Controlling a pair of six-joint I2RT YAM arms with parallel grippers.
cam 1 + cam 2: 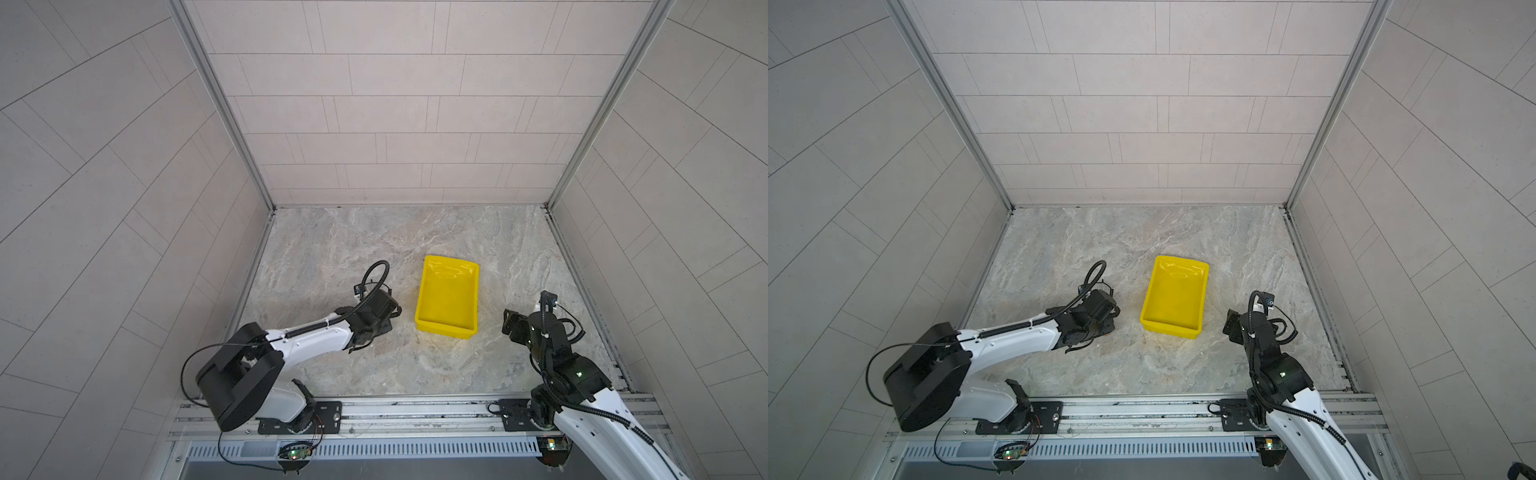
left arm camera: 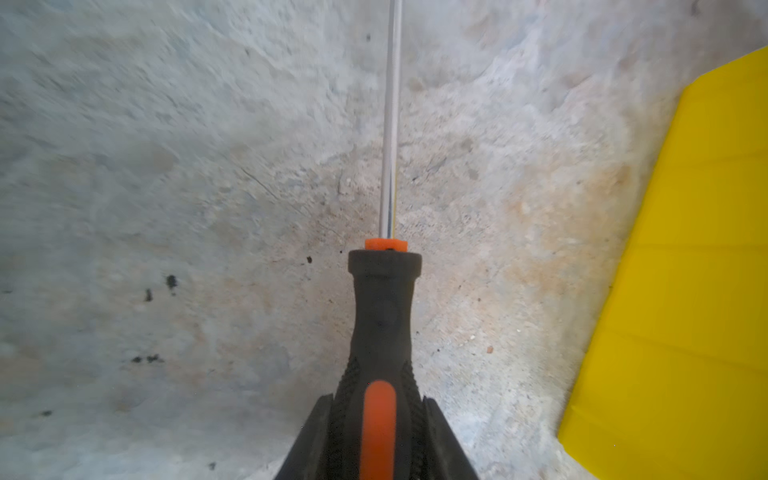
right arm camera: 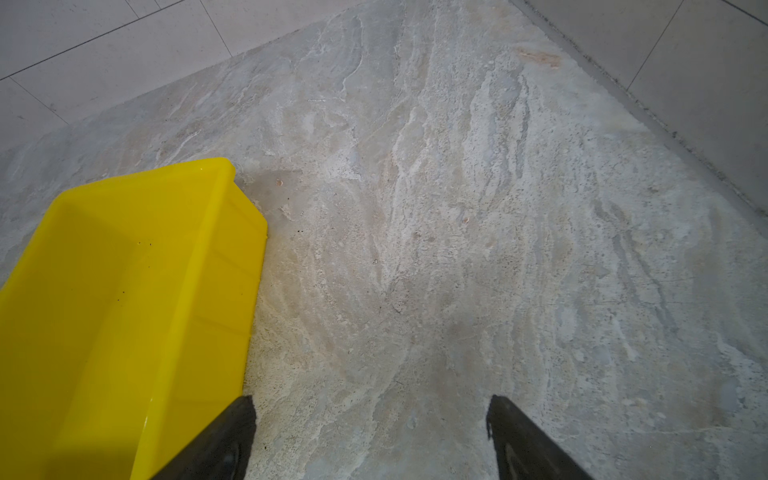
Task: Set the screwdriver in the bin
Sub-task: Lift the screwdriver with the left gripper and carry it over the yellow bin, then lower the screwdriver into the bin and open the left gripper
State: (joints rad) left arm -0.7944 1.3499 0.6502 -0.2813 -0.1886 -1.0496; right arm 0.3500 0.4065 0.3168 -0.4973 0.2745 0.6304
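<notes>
**Screwdriver gripped beside bin**

Noted left gripper (image 2: 378, 405) clamped on the black-and-orange handle of the screwdriver (image 2: 380, 316), one jaw pressed to each side. Seen with the silver shaft pointing ahead over the stone table (image 2: 166, 208); touching or lifted, cannot tell. Located just beside the yellow bin (image 2: 685, 291), outside its wall. Recorded right gripper (image 3: 372, 401) with jaws wide apart, holding nothing, near the bin's opposite side in both top views.

We see a grey marble-patterned desk (image 1: 357, 249), dotted with small dark specks. Pale tiled walls (image 1: 395, 104) enclose it on three sides. Along its near edge we find an aluminium rail (image 1: 415, 411) and, beside that, a slotted cable duct (image 1: 415, 449).
</notes>
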